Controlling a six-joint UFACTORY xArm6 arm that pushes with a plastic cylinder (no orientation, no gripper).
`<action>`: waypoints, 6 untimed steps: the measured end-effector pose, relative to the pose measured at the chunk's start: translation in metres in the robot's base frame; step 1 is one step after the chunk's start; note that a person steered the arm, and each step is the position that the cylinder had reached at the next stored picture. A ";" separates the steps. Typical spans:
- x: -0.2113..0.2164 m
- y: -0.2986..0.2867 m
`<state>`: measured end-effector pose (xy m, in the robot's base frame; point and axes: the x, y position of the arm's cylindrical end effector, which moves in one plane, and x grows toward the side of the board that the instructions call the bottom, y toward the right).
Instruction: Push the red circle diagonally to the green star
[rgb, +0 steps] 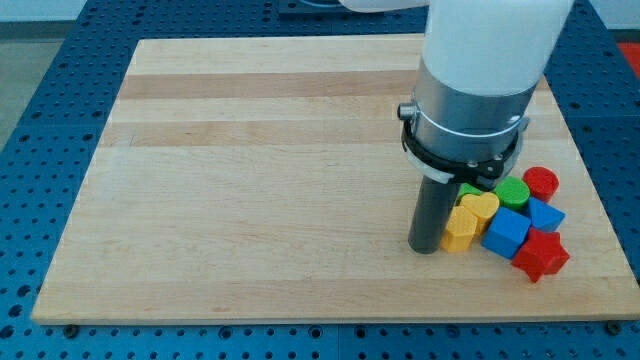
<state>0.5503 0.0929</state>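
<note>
A pale, smooth wooden board (270, 170) with visible grain lies on a blue perforated metal table (40, 60). The dark matt rod (432, 215) hangs from a brushed silver metal collar (465, 130).

Red circle (541, 183) flat at cluster's upper right, green star (469, 190) mostly hidden behind the rod, apart.

Red circle (541, 182), green star (468, 190), pale striped wooden board (260, 180), blue pegboard (60, 60).
</note>
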 end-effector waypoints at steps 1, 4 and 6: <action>0.000 0.000; 0.068 -0.004; 0.068 0.093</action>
<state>0.6187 0.1862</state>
